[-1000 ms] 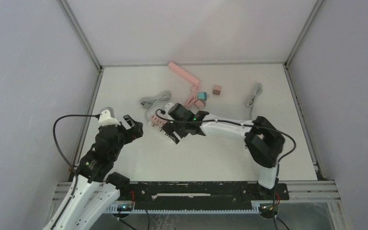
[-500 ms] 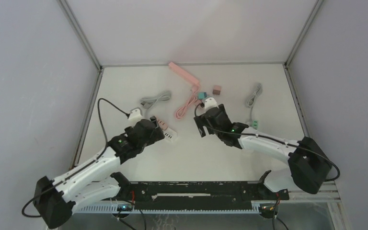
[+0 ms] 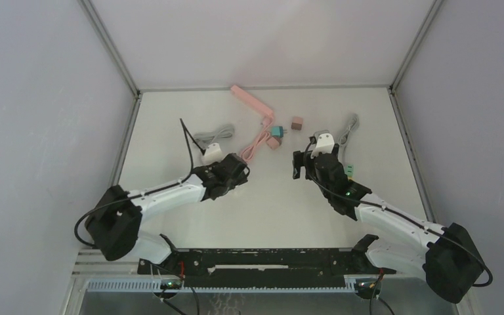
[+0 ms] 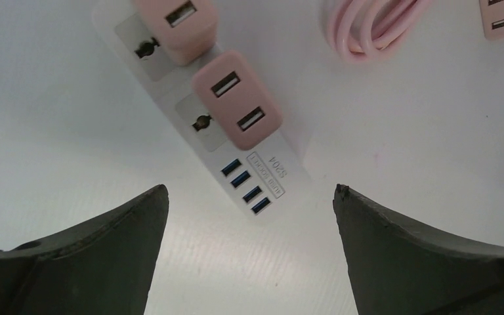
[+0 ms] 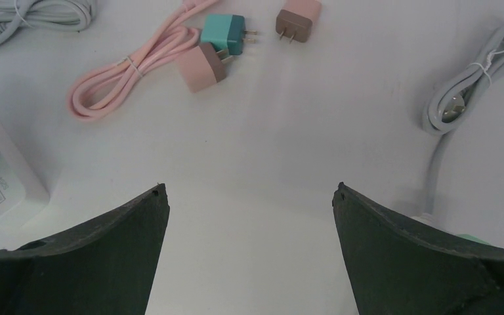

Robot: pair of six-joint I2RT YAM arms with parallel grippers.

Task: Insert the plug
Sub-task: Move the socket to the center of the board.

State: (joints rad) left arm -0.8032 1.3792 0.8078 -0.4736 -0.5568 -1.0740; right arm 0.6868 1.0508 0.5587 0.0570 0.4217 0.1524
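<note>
A white power strip (image 4: 267, 184) with blue USB ports lies just ahead of my left gripper (image 4: 251, 190), which is open and holds nothing. Two pink adapters (image 4: 237, 99) sit plugged into its sockets. In the top view my left gripper (image 3: 239, 169) covers the strip. My right gripper (image 5: 249, 190) is open and empty over bare table, right of centre (image 3: 304, 164). Loose plugs lie beyond it: a teal plug (image 5: 226, 33), a pink plug (image 5: 201, 67) and a brown plug (image 5: 298, 17).
A coiled pink cable (image 3: 254, 142) runs to a pink power strip (image 3: 252, 102) at the back. A grey cable (image 3: 212, 136) lies at back left, another grey cable (image 3: 348, 131) at right. A small green piece (image 3: 349, 170) sits by my right arm.
My left arm has reached further right and down towards the white strip. My right arm has drawn away to the right. Both grippers stay open.
</note>
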